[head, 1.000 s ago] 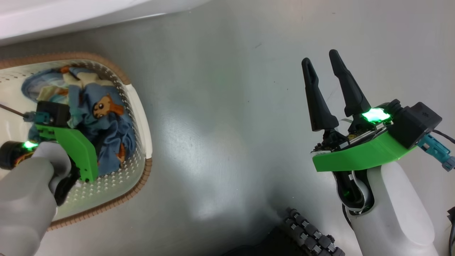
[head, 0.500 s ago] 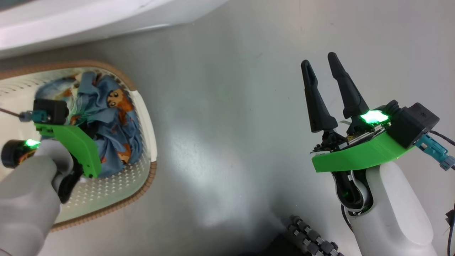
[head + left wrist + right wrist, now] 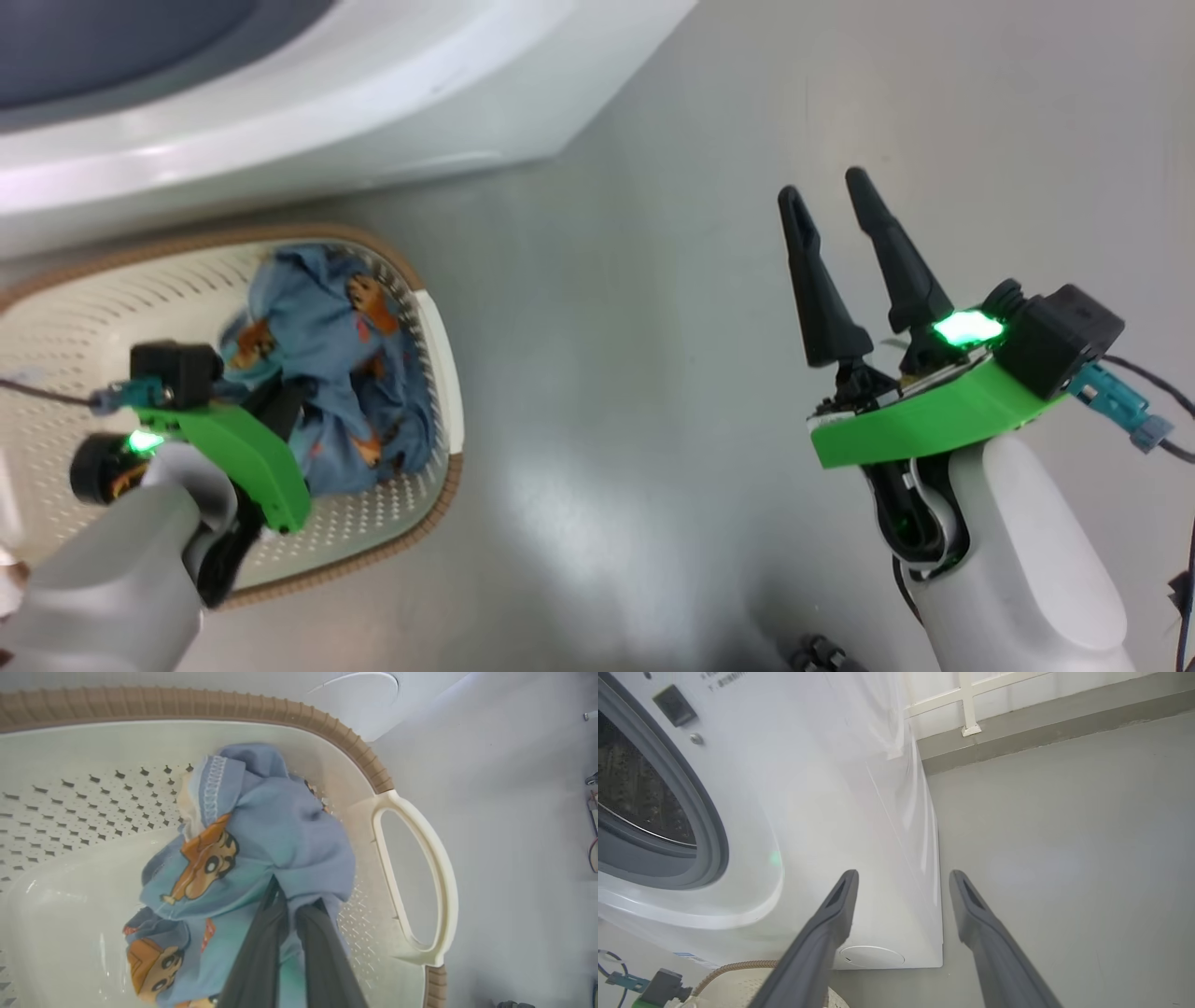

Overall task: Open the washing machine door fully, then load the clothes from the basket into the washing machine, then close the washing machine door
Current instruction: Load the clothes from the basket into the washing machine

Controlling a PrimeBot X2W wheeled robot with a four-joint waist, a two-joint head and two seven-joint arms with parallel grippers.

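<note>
Clothes [image 3: 261, 826] gripped by left pincer [image 3: 294, 900], inside basket [image 3: 327, 721].

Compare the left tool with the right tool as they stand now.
The left tool is shut, pinching the clothes; the right tool is open and empty. The left tool reaches down into the basket; the right tool hangs over the floor. Both have two long dark fingers.

A smooth grey floor [image 3: 607, 327] runs to a grey kerb [image 3: 1041, 723] under a white railing [image 3: 969, 700].
</note>
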